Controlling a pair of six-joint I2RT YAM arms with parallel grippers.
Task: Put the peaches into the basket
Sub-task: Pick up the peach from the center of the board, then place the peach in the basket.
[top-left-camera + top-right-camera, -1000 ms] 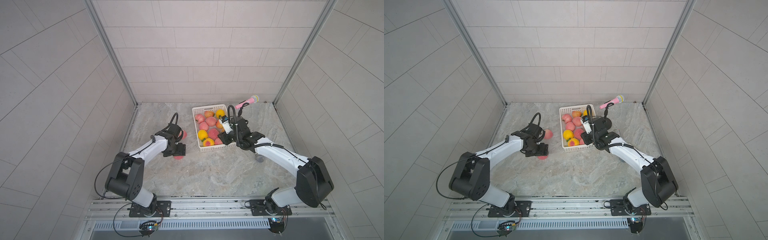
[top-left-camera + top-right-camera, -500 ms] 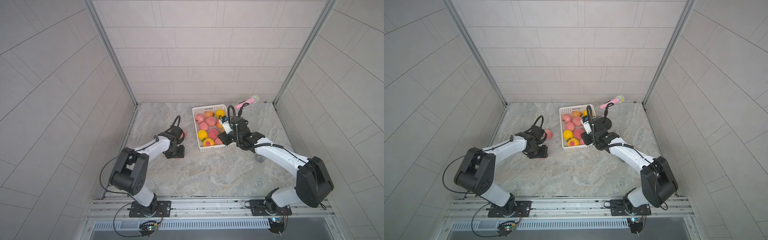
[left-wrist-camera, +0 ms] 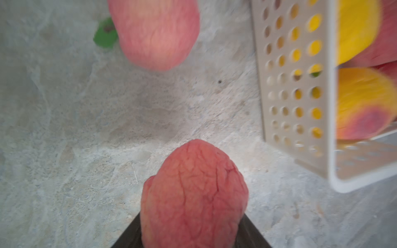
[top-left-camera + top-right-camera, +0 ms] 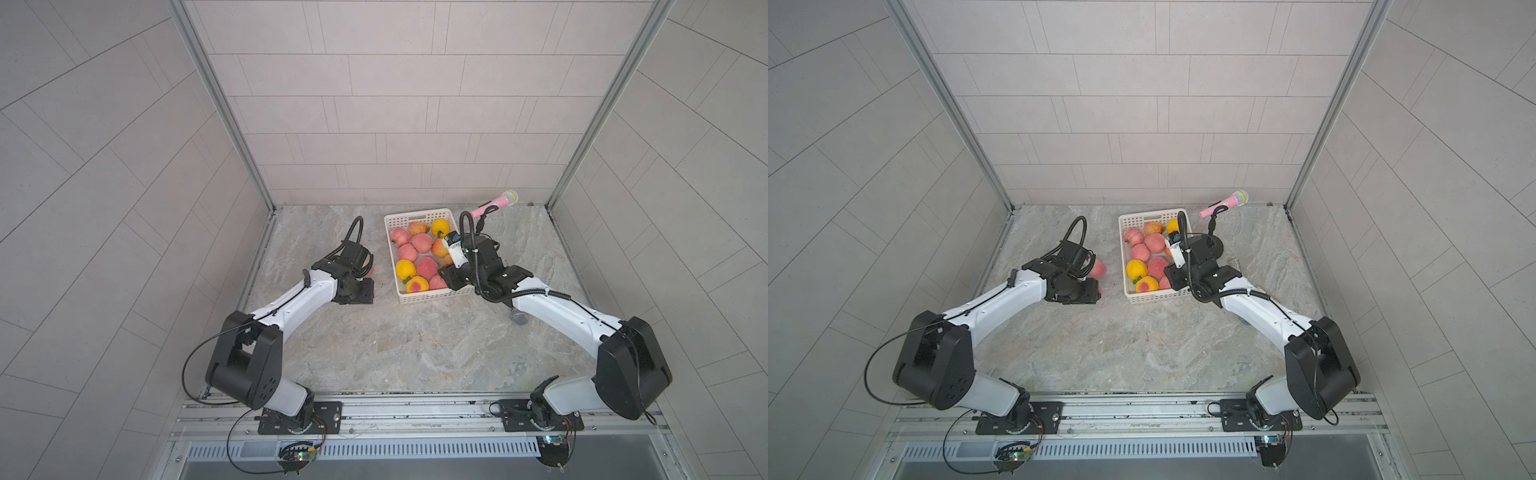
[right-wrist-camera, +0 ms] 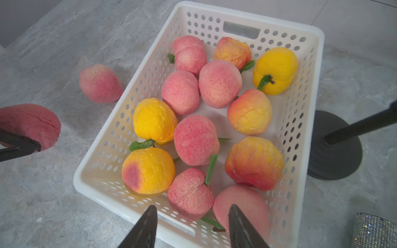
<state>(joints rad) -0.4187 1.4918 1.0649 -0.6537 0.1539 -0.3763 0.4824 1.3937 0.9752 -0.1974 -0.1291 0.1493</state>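
A pink peach is pinched in my left gripper, which is shut on it low over the stone table, left of the basket. In a top view only a sliver of the held peach shows past the left gripper. Another pink peach with a green leaf lies on the table just beyond it. The white perforated basket holds several pink, orange and yellow peaches. My right gripper hangs open over the basket's near end, nothing between its fingers.
A pink toy microphone leans on a black stand whose round base sits right of the basket. A sparkly silver thing lies near the right arm. Tiled walls close in the table on three sides.
My left gripper dropped onto the pink peach on the table and shut on it. The right arm has moved slightly to the right.
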